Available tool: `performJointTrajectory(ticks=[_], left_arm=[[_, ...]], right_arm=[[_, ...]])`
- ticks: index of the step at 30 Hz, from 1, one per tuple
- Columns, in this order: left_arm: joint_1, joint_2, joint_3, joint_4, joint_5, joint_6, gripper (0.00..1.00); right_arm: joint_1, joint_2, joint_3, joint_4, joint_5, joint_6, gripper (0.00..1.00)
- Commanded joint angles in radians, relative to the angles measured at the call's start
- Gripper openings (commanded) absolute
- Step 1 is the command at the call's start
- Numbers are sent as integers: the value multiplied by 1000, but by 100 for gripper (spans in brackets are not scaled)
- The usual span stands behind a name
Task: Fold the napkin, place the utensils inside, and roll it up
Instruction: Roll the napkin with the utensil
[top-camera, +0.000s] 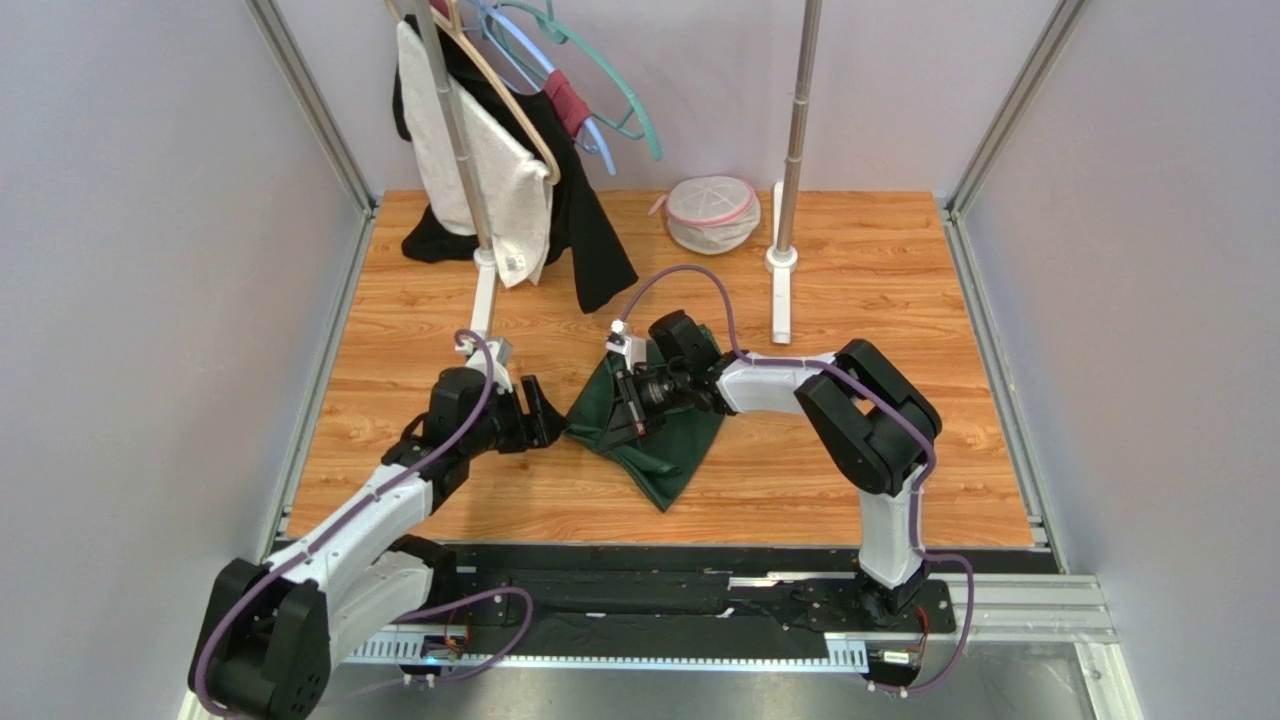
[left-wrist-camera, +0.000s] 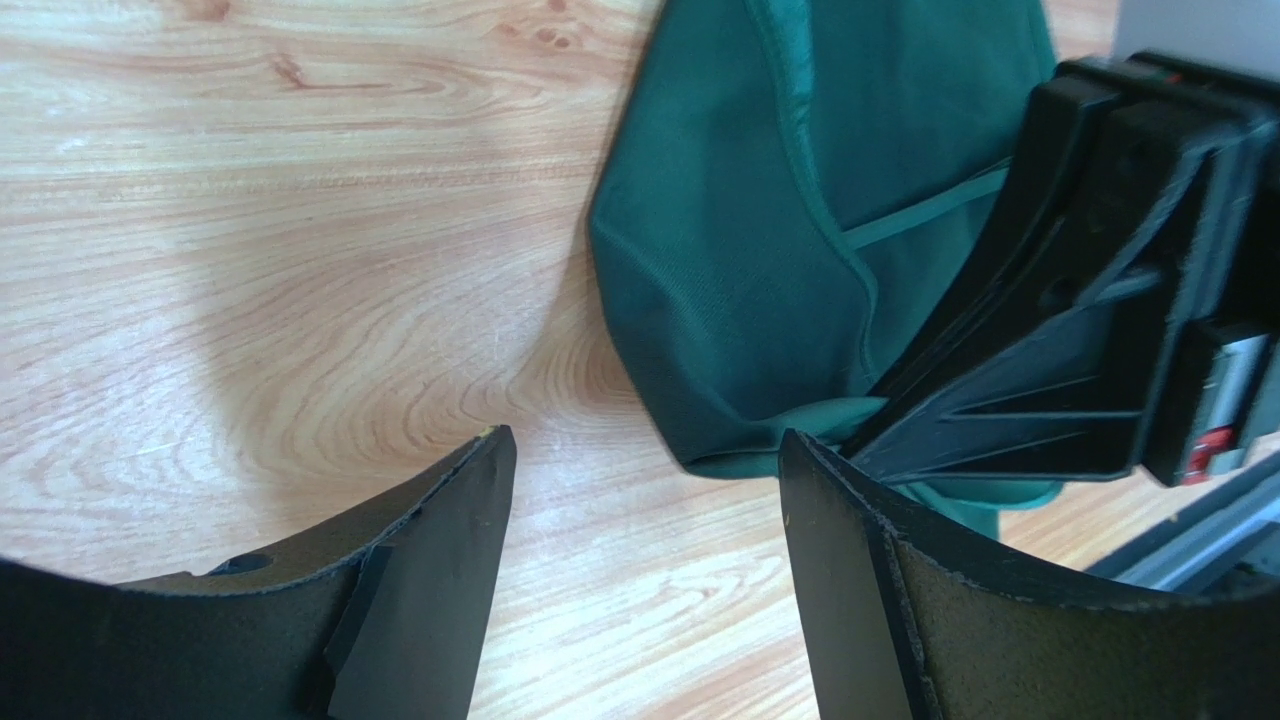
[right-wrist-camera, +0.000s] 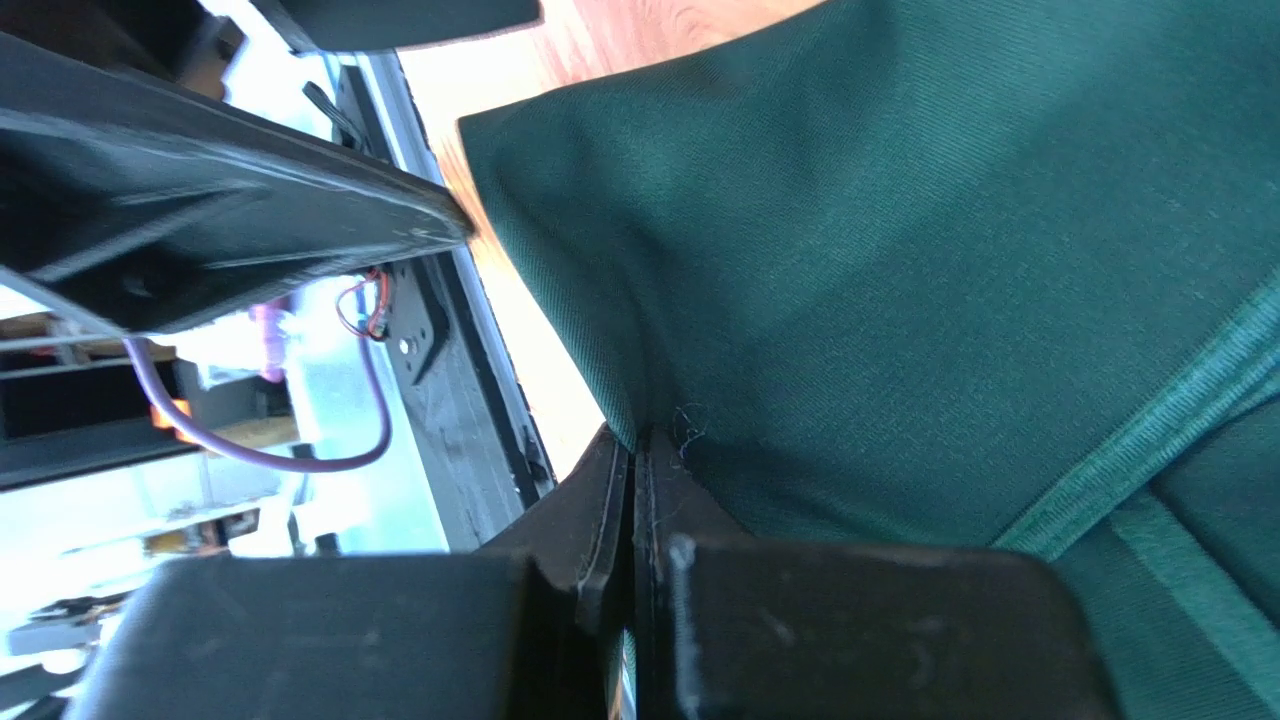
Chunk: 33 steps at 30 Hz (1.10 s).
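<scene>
The dark green napkin (top-camera: 661, 438) lies bunched on the wooden table near its middle. My right gripper (top-camera: 628, 402) is shut on a fold of it; in the right wrist view the cloth (right-wrist-camera: 932, 270) comes out from between the pressed jaws (right-wrist-camera: 637, 450). My left gripper (top-camera: 544, 420) is open and empty just left of the napkin. In the left wrist view its fingers (left-wrist-camera: 646, 495) stand apart over bare wood, with the napkin's edge (left-wrist-camera: 736, 255) and the right gripper (left-wrist-camera: 1112, 285) just ahead. The fork is out of view.
A clothes rack (top-camera: 481, 225) with hanging garments and hangers stands at the back left. A second pole base (top-camera: 781, 263) and a mesh bag (top-camera: 711, 213) sit at the back. Metal frame rails (top-camera: 992, 345) border the table.
</scene>
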Motion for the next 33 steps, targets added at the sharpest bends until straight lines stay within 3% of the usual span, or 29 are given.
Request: performJointTrajectory(ticks=[1, 12, 16, 23, 33], left_arm=[[-12, 62, 30, 110, -14, 30, 74], [-13, 56, -56, 294, 48, 49, 75], [-18, 130, -33, 312, 77, 59, 71], [-30, 87, -57, 418, 121, 125, 67], [-59, 139, -54, 421, 170, 156, 67]], right_arm=[[-28, 35, -6, 86, -74, 61, 0], [-91, 127, 14, 91, -97, 141, 0], [-106, 155, 21, 80, -100, 148, 0], [-126, 187, 26, 72, -94, 173, 0], [-142, 219, 26, 79, -90, 190, 0]])
